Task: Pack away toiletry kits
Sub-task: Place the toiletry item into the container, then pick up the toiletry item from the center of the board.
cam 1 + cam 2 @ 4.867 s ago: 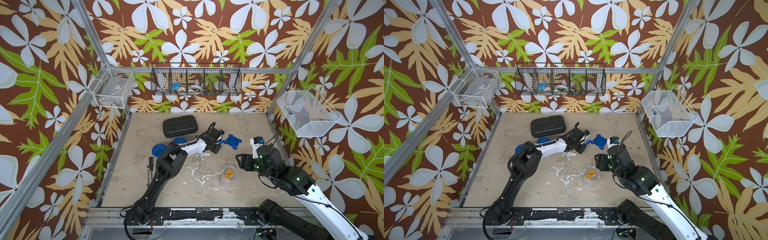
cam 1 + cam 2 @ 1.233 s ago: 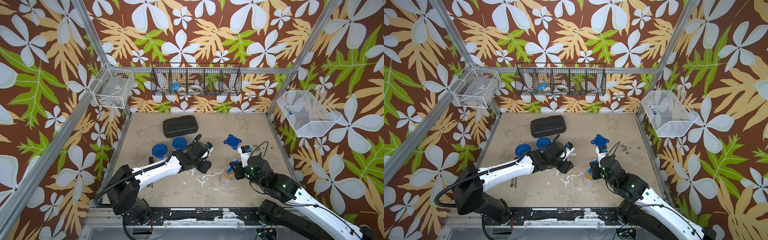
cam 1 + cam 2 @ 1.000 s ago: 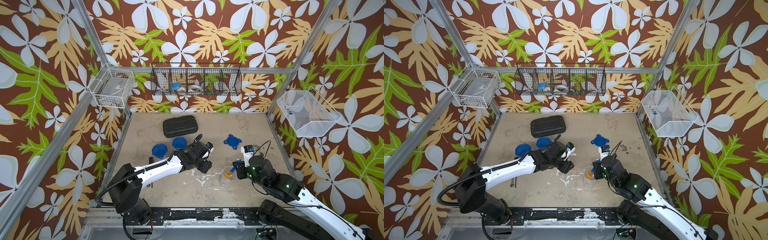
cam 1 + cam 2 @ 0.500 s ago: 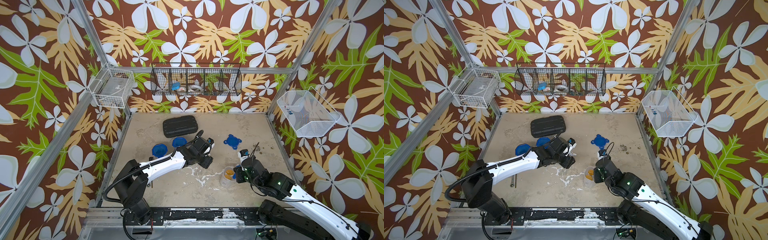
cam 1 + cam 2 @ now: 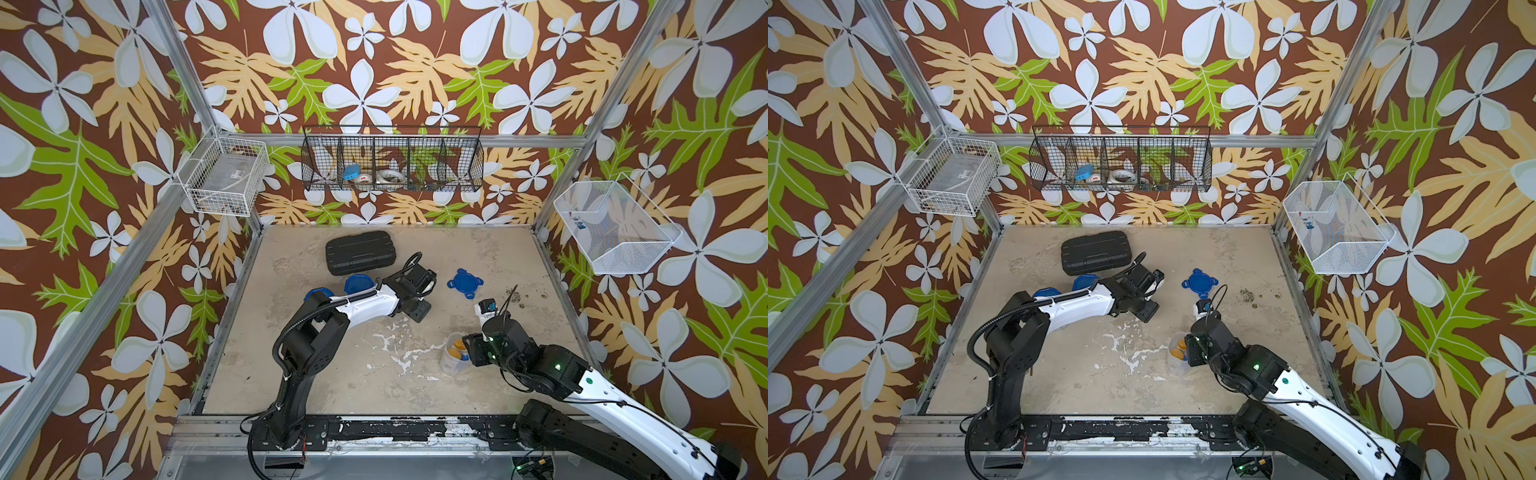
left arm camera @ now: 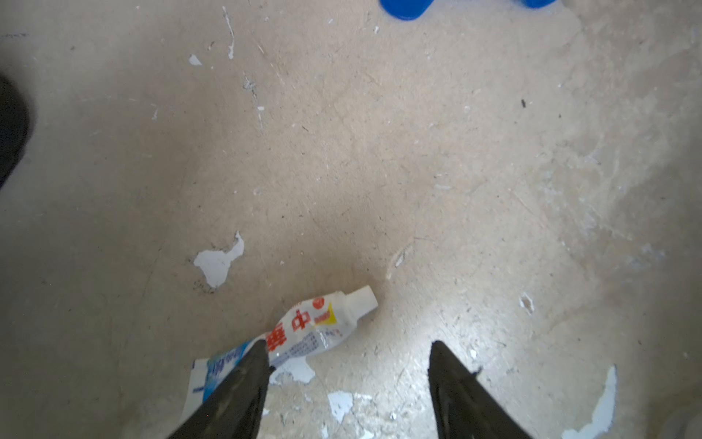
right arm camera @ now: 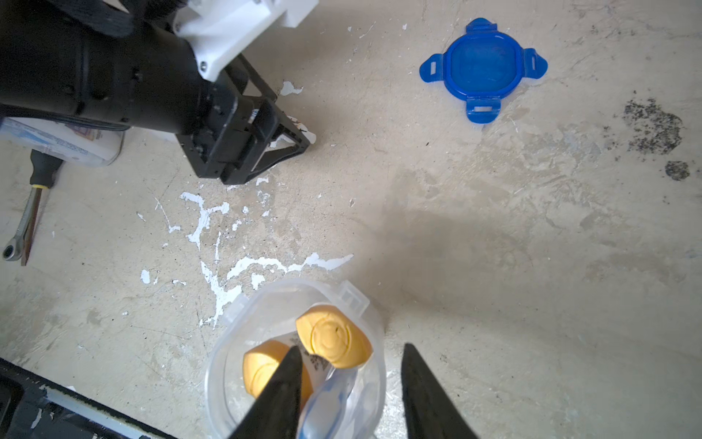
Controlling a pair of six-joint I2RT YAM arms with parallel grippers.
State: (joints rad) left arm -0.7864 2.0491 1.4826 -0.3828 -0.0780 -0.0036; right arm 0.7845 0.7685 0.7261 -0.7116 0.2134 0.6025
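left fingers [image 6: 243,387] spread, one tip over the toothpaste tube [image 6: 307,334] lying mid-way across the bench [image 5: 324,374]. right fingers [image 7: 281,391] spread across the tumbler [image 7: 222,353] rim near the front edge; it holds two bottles [image 7: 334,338], one toothbrush [image 7: 326,399].

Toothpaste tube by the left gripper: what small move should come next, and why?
Probably shift the left gripper sideways until it is centred over the toothpaste tube, before lowering. Its jaws stand open, but one fingertip sits over the tube's body and the tube does not lie between them. Closing from here would likely miss or pinch only its edge.
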